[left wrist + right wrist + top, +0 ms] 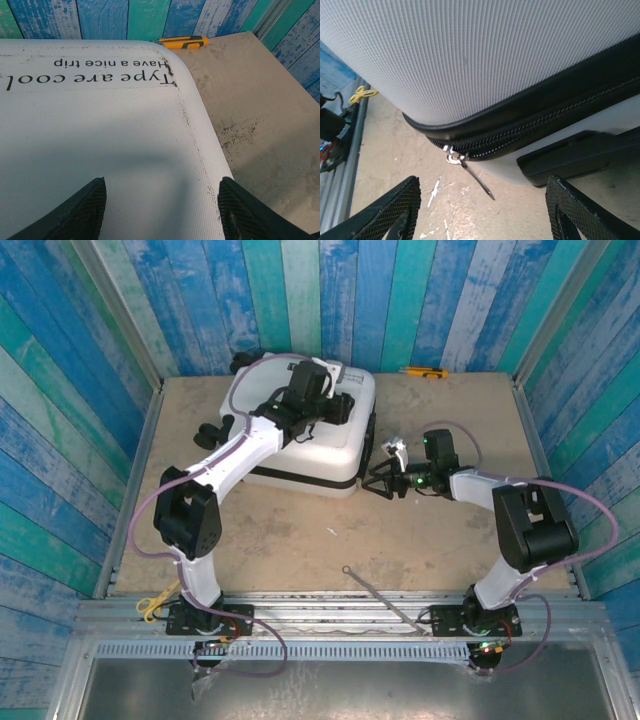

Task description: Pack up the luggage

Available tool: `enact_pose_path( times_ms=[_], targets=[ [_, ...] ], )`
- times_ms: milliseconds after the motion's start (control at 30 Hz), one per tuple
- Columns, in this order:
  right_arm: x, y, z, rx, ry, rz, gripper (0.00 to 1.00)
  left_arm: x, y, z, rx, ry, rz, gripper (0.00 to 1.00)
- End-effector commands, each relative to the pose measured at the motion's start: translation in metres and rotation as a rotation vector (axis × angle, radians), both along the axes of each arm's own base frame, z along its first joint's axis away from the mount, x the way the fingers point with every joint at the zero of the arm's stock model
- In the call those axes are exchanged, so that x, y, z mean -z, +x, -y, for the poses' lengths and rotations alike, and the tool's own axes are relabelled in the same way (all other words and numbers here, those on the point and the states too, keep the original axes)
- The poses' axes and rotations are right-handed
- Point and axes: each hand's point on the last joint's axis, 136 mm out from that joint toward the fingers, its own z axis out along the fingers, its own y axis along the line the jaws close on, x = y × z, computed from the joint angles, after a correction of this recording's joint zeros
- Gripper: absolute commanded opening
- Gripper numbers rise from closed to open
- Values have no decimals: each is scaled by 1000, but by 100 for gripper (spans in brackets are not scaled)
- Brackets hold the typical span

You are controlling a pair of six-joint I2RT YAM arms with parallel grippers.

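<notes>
Top external: the white suitcase lies flat and shut but not fully zipped, shell up, on the far left-centre of the table.
Heading: its black wheels face left and its handle side faces right. The long axis seems to run left to right, slightly skewed to the table's edges.
Left gripper: over the top shell toward its far right corner, fingers spread with nothing between them. I cannot tell whether they touch the shell.
Shell print: "Have a nice trip" reads upside down in the left wrist view, near the rounded corner.
Right gripper: low on the table, facing the suitcase's near right corner, jaws apart and empty.
Zipper pull: dangles from the partly open zipper at that corner, ahead of the right fingers and apart from both.
Utility knife: yellow, on the table by the back wall, just beyond the suitcase's far right corner.
</notes>
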Motion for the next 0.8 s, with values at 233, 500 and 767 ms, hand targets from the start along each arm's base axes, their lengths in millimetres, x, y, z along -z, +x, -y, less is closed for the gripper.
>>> enact_pose_path(
  times_ms=[233, 500, 767],
  targets=[
    [10, -2, -12, -60, 7, -21, 66, 26, 2, 1, -3, 43, -42, 63],
    [19, 6, -24, -54, -17, -35, 63, 31, 0, 1, 2, 46, -58, 63],
    [16, -7, -32, -114, -11, -40, 58, 35, 1, 2, 3, 49, -64, 62]
  ],
)
